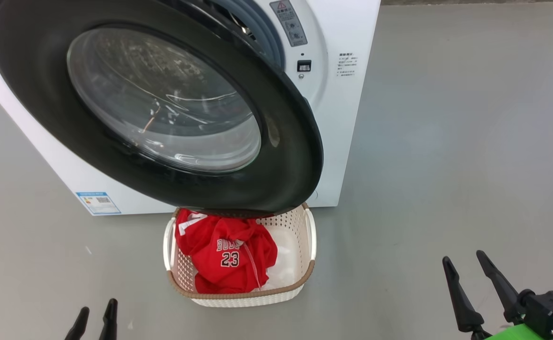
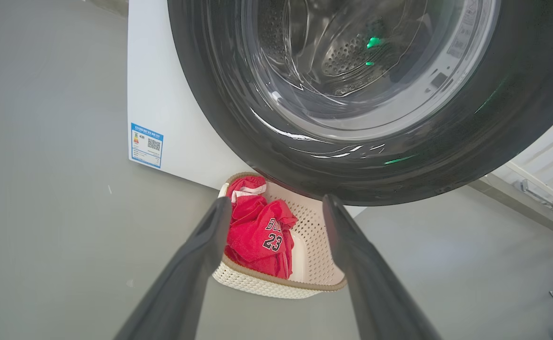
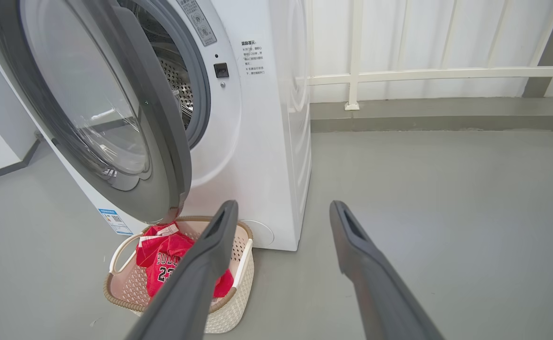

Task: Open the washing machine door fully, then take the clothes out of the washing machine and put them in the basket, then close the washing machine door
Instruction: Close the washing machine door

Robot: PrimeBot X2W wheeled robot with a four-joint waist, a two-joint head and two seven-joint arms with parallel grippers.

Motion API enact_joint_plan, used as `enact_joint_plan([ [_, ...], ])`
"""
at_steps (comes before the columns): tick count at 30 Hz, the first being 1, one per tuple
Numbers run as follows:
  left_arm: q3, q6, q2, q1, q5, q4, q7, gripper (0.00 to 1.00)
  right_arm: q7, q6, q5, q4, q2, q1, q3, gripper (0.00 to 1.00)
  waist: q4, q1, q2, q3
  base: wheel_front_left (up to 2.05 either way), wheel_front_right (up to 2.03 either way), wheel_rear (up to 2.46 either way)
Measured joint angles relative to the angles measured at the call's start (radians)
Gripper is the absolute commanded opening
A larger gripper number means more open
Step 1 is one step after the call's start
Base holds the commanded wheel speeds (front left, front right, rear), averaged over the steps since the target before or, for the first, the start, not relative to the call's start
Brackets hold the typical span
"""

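Head view puts the washing machine door (image 1: 295,141) swung out from the washing machine (image 1: 347,118). It is hinged on the robot's left, and its free edge points right and hangs over the back of the basket (image 1: 300,226). The clothes (image 1: 224,255) lie bundled in that basket on the floor, just in front of the machine. No red shows through the glass, so I'd judge that closing the door is what remains.

Both arms sit low. The left pincer (image 1: 97,307) is spread wide and empty, below the door's hinge side. The right pincer (image 1: 463,257) is equally wide and empty, off to the right of the free edge. The door's outer face lies ahead of and above both. The right arm looks nearer the free edge, where a push should swing it most easily.

Open grey floor (image 1: 446,165) lies to the right. The basket's rim sits close under the door's lower rim, though I cannot tell whether they touch.
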Motion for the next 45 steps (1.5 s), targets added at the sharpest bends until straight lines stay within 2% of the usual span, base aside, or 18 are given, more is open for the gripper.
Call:
enact_joint_plan([
  [10,0.108,-0.001,-0.085,0.026,0.268,-0.067,0.000,1.00,0.000,0.000,0.001,-0.001,-0.001,0.018,-0.016,1.00,0.004,0.0000,0.0000,-0.016,0.00,0.00,0.00],
  [21,0.170,-0.001,-0.135,0.053,0.449,-0.139,0.000,1.00,0.000,0.000,0.003,-0.003,-0.001,0.038,-0.036,1.00,0.004,0.0000,0.0000,-0.024,0.00,0.00,0.00],
  [33,0.187,-0.001,-0.177,0.095,0.530,-0.181,0.000,1.00,0.000,0.000,0.003,-0.004,0.004,0.047,-0.041,1.00,0.005,0.0000,0.0000,-0.037,0.00,0.00,0.00],
  [45,0.185,-0.001,-0.181,0.095,0.553,-0.186,0.000,1.00,0.000,0.000,0.003,-0.005,0.013,0.056,-0.040,1.00,0.018,0.0000,0.0000,-0.025,0.00,0.00,0.00],
])
